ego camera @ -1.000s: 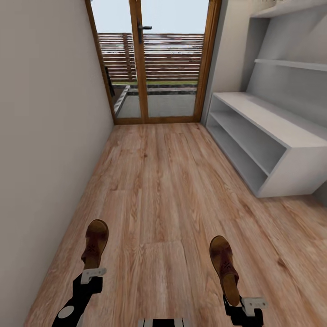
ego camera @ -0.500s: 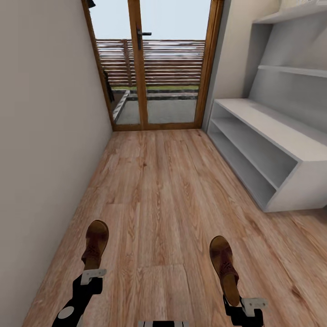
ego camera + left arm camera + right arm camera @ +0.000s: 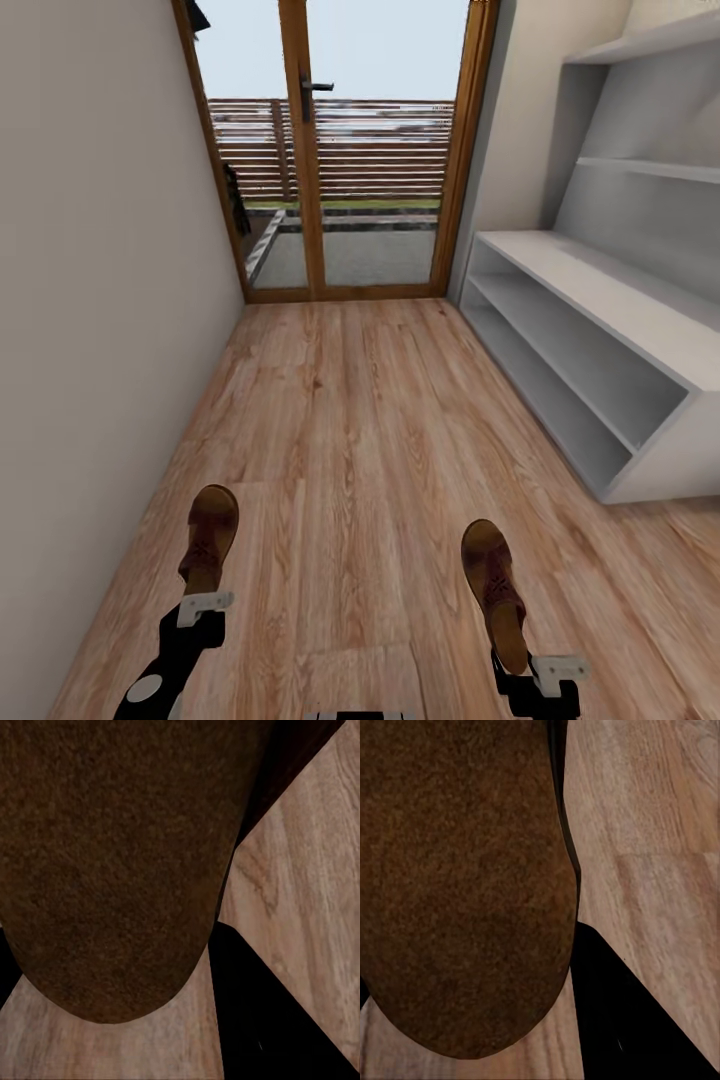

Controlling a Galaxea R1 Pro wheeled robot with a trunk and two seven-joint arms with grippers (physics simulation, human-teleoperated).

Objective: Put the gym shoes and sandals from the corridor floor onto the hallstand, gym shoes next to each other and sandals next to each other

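While each pincer [image 3: 205, 590] [image 3: 520, 655] grips a sandal [image 3: 208, 535] [image 3: 493, 585], hallstand [image 3: 600, 300] flanks plank floor [image 3: 350, 420].

Left hand [image 3: 203, 600] and right hand [image 3: 540, 668], each clamped on a sandal.

Blk arms, white gripper [image 3: 205, 603] brackets w/ small holes, round white disc on left arm.

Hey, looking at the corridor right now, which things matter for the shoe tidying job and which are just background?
Part of the job:
- left sandal, held by the left gripper
- right sandal, held by the right gripper
- hallstand, nothing on it yet
- corridor floor

Just background:
- glass door
- wall shelves
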